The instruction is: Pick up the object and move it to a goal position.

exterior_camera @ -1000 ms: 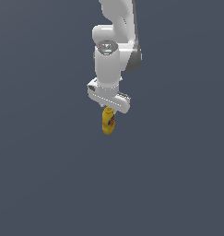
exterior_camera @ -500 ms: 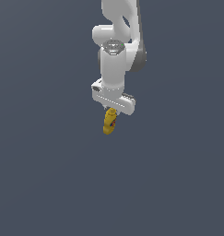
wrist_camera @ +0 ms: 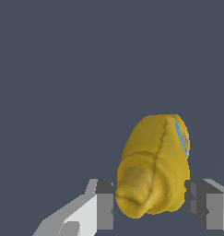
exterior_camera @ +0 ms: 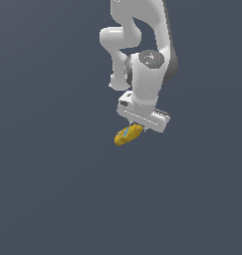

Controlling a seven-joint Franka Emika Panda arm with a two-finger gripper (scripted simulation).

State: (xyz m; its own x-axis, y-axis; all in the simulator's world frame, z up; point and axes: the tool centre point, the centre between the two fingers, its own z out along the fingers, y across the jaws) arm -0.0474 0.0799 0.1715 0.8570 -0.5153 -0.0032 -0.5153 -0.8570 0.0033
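Note:
The object is a small yellow squeeze bottle (exterior_camera: 127, 135) with a blue mark on its label. In the exterior view it hangs tilted just under the white hand of my gripper (exterior_camera: 136, 127). In the wrist view the bottle (wrist_camera: 155, 161) fills the space between my gripper's (wrist_camera: 152, 205) two fingers, with its yellow cap end toward the camera. One finger (wrist_camera: 104, 205) touches one side of the bottle and the other finger (wrist_camera: 203, 203) sits at the opposite side. The gripper is shut on the bottle.
The white arm (exterior_camera: 142, 45) reaches down from the top of the exterior view. The background is a plain dark grey-blue surface (exterior_camera: 53, 189) with no other objects or edges showing.
The hand has moved toward the exterior view's right and turned, carrying the bottle along. The bottle now hangs more slanted than before.

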